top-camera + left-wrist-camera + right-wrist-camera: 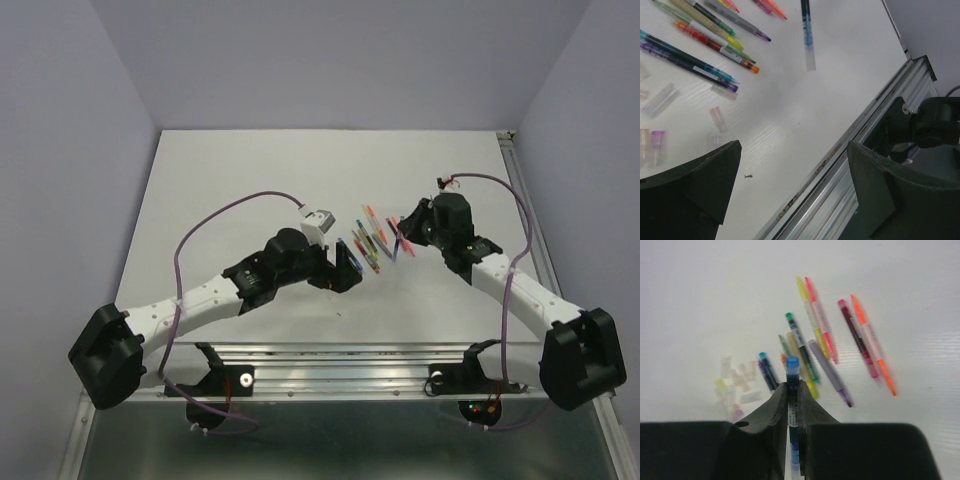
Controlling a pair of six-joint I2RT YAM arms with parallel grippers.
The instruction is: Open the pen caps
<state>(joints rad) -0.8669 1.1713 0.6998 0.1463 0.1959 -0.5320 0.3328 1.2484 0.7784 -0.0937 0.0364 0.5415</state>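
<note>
My right gripper [793,386] [403,238] is shut on a blue pen [792,366], which stands up between the pads with its blue end past the tips. A clear cap sits on the pen's near end. Several coloured pens [815,347] [372,240] lie fanned on the white table beyond it. Several loose pale pen caps [735,385] [660,100] lie to their left. My left gripper [794,147] [347,268] hangs open over bare table near the pens, holding nothing. In the left wrist view a blue pen [807,30] ends in a clear cap [810,60].
An aluminium rail [840,165] [350,355] runs along the table's near edge. A black arm base [925,130] sits beyond the rail. Grey walls close in the table on the left, back and right. A small dark speck [747,175] lies on the table.
</note>
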